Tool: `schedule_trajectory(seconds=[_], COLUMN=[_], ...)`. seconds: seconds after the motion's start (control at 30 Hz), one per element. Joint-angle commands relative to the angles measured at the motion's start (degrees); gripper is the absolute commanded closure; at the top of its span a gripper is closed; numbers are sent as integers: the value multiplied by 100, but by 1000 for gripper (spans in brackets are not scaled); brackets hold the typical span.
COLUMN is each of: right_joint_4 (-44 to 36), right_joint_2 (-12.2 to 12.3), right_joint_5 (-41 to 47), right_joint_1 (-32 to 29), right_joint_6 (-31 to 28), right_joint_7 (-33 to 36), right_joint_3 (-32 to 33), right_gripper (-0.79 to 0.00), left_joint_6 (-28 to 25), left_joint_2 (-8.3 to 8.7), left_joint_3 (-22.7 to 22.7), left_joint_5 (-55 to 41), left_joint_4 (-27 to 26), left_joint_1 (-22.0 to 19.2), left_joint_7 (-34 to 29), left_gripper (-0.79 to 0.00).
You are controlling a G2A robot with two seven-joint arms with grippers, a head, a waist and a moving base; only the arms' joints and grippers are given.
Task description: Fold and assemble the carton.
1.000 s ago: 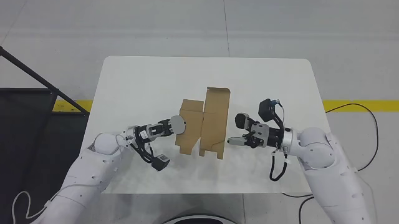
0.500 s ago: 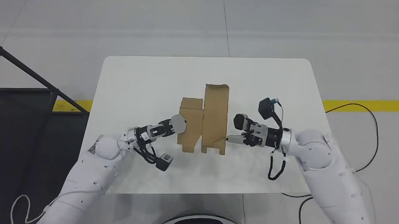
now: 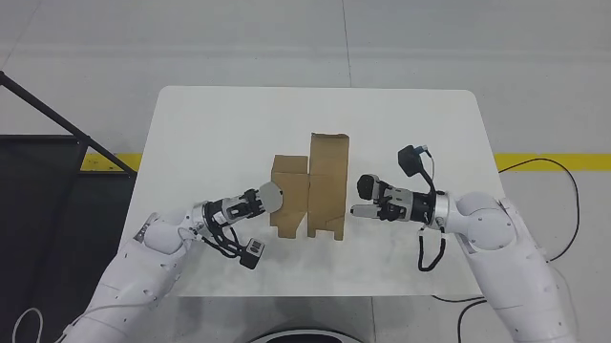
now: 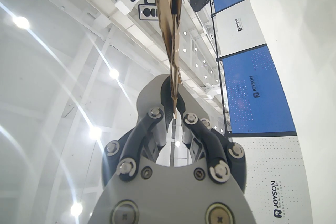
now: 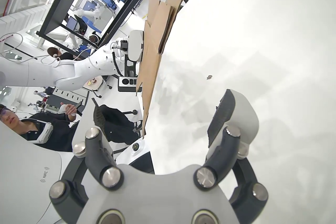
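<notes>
A flattened brown cardboard carton sits over the middle of the white counter, between the two arms. From above it shows as two panels side by side, the one on the robot's right longer and reaching further toward the far edge, with a small flap at its end. Whether its underside rests on the counter I cannot tell.

The left hand has the carton's left edge. In the left wrist view its dark pads are pressed together on the thin cardboard, which runs away edge-on from the left hand.

The right hand is just beside the carton's right edge, its fingers spread wide and holding nothing. In the right wrist view the carton stands ahead of the right hand, its near corner close to one finger, with the counter behind.
</notes>
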Motion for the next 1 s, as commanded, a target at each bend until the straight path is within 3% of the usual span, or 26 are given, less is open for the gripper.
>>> schedule_trajectory(seconds=[0.0, 0.27, 0.43, 0.8, 0.97], right_joint_4=[0, 0, -186, -433, -607], right_joint_2=[0, 0, 2, 37, 42], right_joint_5=[0, 0, -189, -421, -673], right_joint_1=[0, 0, -97, -130, -163], right_joint_6=[0, 0, 122, 121, 130], right_joint_7=[0, 0, -260, -329, -494], right_joint_3=[0, 0, -44, -179, -258], right_gripper=[-785, -785, -785, -785, -785], left_joint_6=[-1, -58, 399, 434, 434], left_joint_2=[0, -1, 19, -57, -81], left_joint_3=[0, -15, -145, -584, -703], left_joint_5=[-2, 78, 278, 1539, 1539], left_joint_4=[0, -99, -229, -844, -931], left_joint_1=[0, 59, 233, 749, 844], left_joint_7=[0, -140, -348, -1582, -1506], left_gripper=[0, 0, 0, 0, 0])
